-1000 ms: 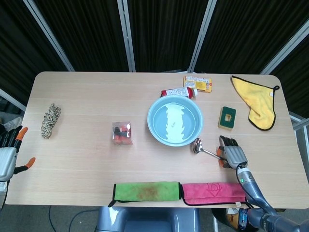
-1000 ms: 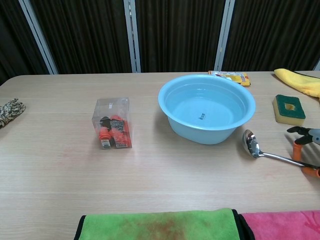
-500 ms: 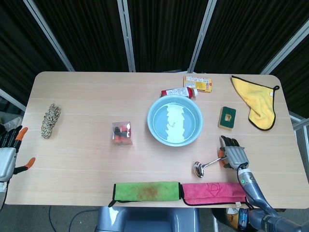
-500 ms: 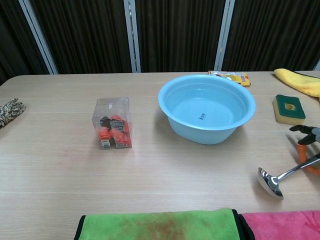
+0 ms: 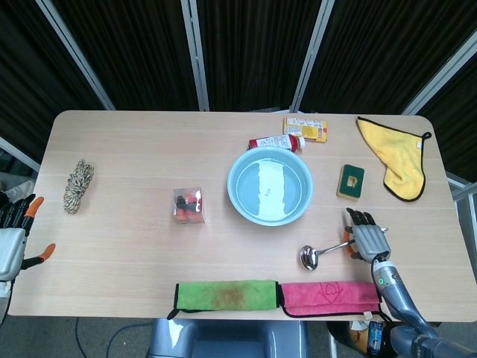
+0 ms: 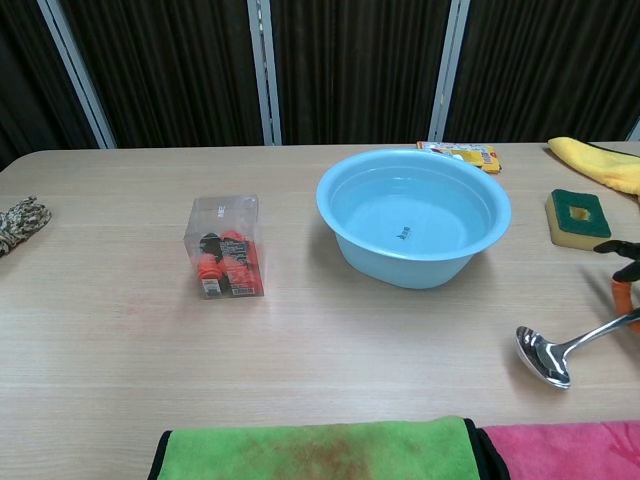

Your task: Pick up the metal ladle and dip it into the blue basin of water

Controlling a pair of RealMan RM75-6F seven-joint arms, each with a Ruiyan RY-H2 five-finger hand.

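The metal ladle [image 5: 322, 251] lies low over the table in front of the blue basin [image 5: 231, 186], its bowl toward the pink cloth and its handle running right. My right hand [image 5: 365, 242] grips the handle's far end at the table's right front. In the chest view the ladle [image 6: 560, 348] shows at the right, its bowl apart from the basin's wall [image 6: 400, 270]; only the tips of my right hand [image 6: 626, 272] reach into that frame. The basin holds water. At the table's left front corner my left hand [image 5: 13, 239] rests, fingers apart, holding nothing.
A clear box of orange pieces [image 5: 188, 205] stands left of the basin. Green cloth [image 5: 226, 294] and pink cloth [image 5: 328, 296] lie along the front edge. A sponge [image 5: 350, 181] and yellow cloth [image 5: 393, 154] are at the right, a rope coil [image 5: 77, 186] far left, a tube [image 5: 276, 142] and packet [image 5: 304, 128] behind the basin.
The ladle's bowl swung from beside the basin toward the front edge, pivoting at my right hand, then settled a little right. The right hand shifted slightly right. The left hand stayed still.
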